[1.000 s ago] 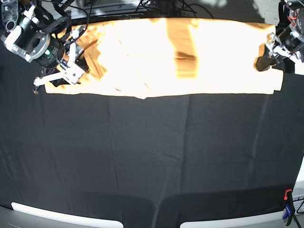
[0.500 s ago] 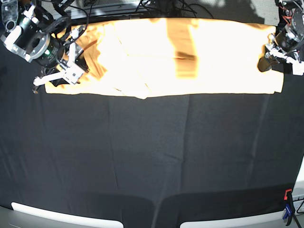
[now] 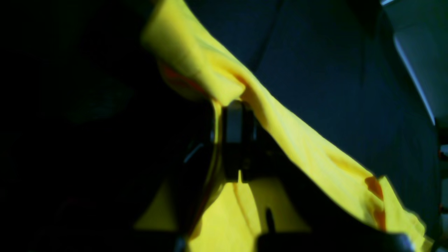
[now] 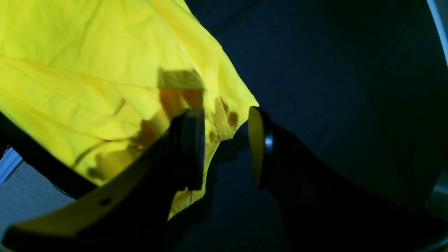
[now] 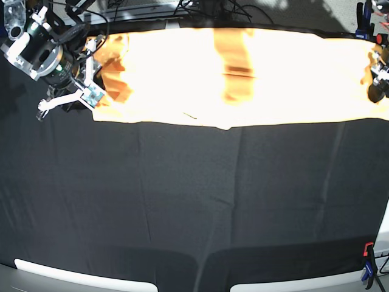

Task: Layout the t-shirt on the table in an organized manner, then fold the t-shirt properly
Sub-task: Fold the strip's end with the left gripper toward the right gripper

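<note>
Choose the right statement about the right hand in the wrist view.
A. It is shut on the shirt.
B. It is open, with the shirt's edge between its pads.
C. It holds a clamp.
B: the right hand stands open, with a gap at each pad, and the t-shirt edge hangs between them.

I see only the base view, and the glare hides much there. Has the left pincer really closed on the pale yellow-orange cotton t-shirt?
Observer: Yes. In the left wrist view the left pincer is shut on a fold of the pale yellow-orange cotton t-shirt.
Operator: And the right pincer?
Observer: The right pincer is open. A hemmed corner of the shirt sits between its pads, not pinched.
Operator: Is the cloth flat at the left pincer?
Observer: No, it is bunched into a ridge there.
</note>
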Tool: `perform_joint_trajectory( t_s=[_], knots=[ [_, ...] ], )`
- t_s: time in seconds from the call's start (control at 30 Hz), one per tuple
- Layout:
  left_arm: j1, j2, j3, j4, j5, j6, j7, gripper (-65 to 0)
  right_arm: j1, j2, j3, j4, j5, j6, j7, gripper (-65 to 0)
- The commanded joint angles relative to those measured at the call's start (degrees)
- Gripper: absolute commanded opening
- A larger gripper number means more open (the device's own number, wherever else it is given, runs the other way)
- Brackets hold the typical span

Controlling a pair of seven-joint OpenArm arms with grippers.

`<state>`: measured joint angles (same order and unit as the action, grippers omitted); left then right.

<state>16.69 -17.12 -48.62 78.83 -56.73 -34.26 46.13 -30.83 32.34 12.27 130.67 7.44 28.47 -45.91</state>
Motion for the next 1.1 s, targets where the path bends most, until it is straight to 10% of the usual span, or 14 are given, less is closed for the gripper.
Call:
perform_joint_trajectory(
  t_s=[0.0,0.2,0.5,1.07],
  knots=[
    [-0.17,-1.16,-0.42,0.83,-1.99,-1.6,0.02,-65.0,0.09,0.68,0.55,0.83,-0.76,-0.39,0.9,-44.9],
    [1.92,1.55,-0.39,7.19,-12.13,-5.46,9.62,-65.0,1.84,0.68,2.14,0.76,-1.25,-0.44,0.87,-44.9],
    [8.66,15.37,5.79,31.43,-11.58,-5.4,13.22,-65.0,4.66,0.68,2.71,-1.18,-1.27,-0.44,0.81,-44.9],
    [9.79,18.34,44.35,35.15,20.72,11.65,-4.33,-65.0,8.76,0.68,2.84,-10.05,-1.46,-0.48,-4.7,-44.9]
  ],
)
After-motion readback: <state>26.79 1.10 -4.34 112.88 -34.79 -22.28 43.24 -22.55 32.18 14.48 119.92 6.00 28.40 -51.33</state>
